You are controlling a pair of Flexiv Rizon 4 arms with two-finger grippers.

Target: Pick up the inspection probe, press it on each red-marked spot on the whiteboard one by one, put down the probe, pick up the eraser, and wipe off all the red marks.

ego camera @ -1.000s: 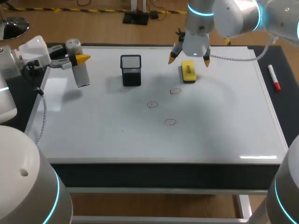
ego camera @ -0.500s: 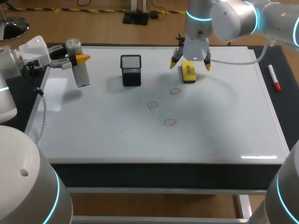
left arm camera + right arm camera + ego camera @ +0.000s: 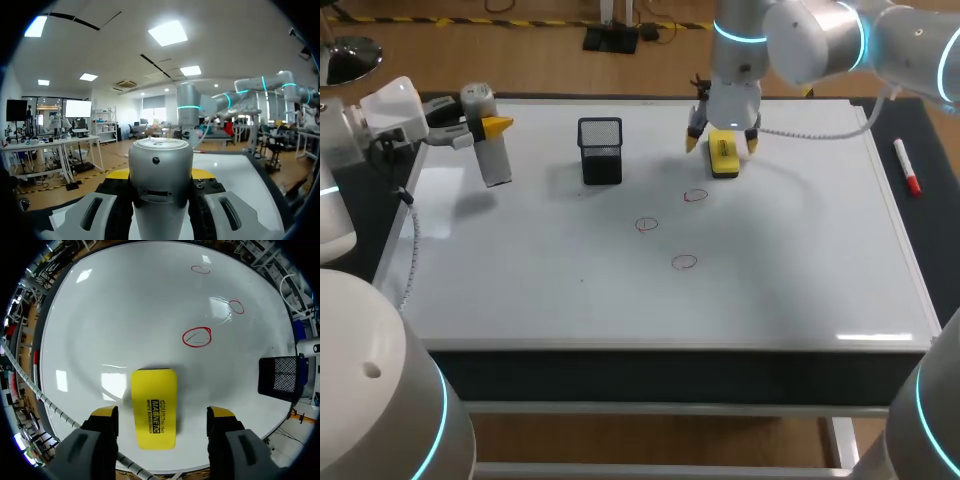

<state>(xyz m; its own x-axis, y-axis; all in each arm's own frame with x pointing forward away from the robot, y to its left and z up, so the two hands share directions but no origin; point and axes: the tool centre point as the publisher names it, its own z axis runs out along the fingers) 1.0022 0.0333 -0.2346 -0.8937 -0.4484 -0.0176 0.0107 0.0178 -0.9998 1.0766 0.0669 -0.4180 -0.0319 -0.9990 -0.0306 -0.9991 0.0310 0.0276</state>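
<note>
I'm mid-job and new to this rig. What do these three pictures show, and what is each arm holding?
A two-armed robot works over a whiteboard. The wide picture looks down from above and behind; the round ones come from wrist cameras. The left gripper holds the probe above the board's left end. The right gripper is open, straddling the yellow eraser without touching it. Three red circles and a black mesh cup are on the board.

Probe held, eraser lying flat, three marks unwiped.
The grey probe [image 3: 492, 152] stands upright, clamped in the left end effector [image 3: 485, 128]. The yellow eraser [image 3: 723, 155] lies flat on the whiteboard [image 3: 800, 260], between the spread fingers of the right end effector [image 3: 162, 412] and apart from both. Three red rings [image 3: 197, 337] lie ahead of it.
</note>
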